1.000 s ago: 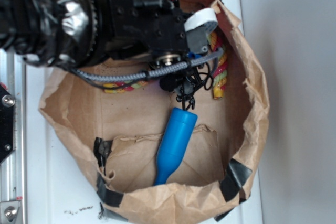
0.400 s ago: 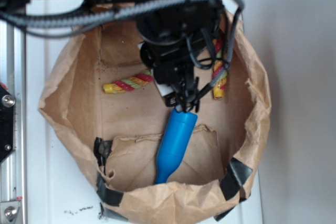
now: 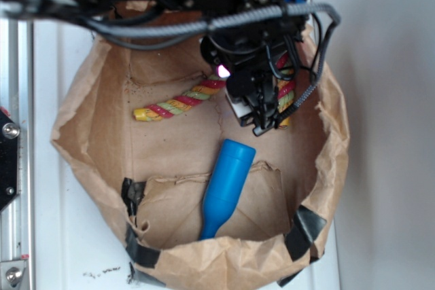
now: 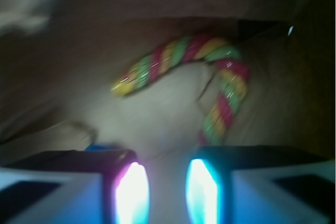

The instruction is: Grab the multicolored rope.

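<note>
The multicolored rope (image 3: 173,105) lies bent in an arch on the floor of a brown paper bag (image 3: 88,134). Its left end points left and its right leg (image 3: 286,94) runs down beside the bag's right wall. The arm hides the top of the arch in the exterior view. In the wrist view the whole arch of the rope (image 4: 181,56) shows ahead of the fingers. My gripper (image 3: 262,112) hangs over the right part of the rope, just left of its right leg. In the wrist view the gripper (image 4: 167,190) is open, with a bare gap between its two lit pads (image 4: 132,192).
A smooth blue bottle-shaped object (image 3: 226,187) lies below the gripper, neck toward the bag's near wall. The bag's crumpled walls ring the work area, with black tape (image 3: 307,227) on the near rim. A metal rail (image 3: 12,168) runs along the left.
The arm has moved up and to the right, off the blue bottle's top and toward the rope's right leg. More of the rope's left half now shows.
</note>
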`<state>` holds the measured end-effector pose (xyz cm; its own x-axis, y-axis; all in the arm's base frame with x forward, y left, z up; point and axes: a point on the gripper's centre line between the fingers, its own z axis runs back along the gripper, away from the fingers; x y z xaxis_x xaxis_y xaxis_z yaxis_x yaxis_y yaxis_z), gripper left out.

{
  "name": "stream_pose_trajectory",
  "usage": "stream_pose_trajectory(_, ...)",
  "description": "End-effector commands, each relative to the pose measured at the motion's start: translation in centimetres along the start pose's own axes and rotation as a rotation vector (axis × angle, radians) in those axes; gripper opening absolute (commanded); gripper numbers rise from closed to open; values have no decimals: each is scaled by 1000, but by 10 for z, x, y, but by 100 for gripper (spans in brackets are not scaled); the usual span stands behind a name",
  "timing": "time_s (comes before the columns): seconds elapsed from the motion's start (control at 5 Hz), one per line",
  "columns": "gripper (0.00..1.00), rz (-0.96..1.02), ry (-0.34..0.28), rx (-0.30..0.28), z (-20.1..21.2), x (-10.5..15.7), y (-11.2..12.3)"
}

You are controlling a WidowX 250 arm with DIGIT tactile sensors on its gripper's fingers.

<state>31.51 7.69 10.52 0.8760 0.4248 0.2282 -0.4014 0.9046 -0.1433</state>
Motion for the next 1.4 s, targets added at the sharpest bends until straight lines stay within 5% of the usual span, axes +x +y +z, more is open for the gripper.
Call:
stream_pose_trajectory(0.0,100,31,-99,101,-21,14,12)
stream_pose_trajectory(0.2,100,42,-97,158,-40,22,15)
stream_pose_trajectory(0.8,100,-63,-115,191,-67,-3,9)
stream_pose_trajectory(1.0,0,-62,-97,157,-59,-6,8)
stream_pose_trajectory(1.2,0,-70,-86,148,-53,-6,8)
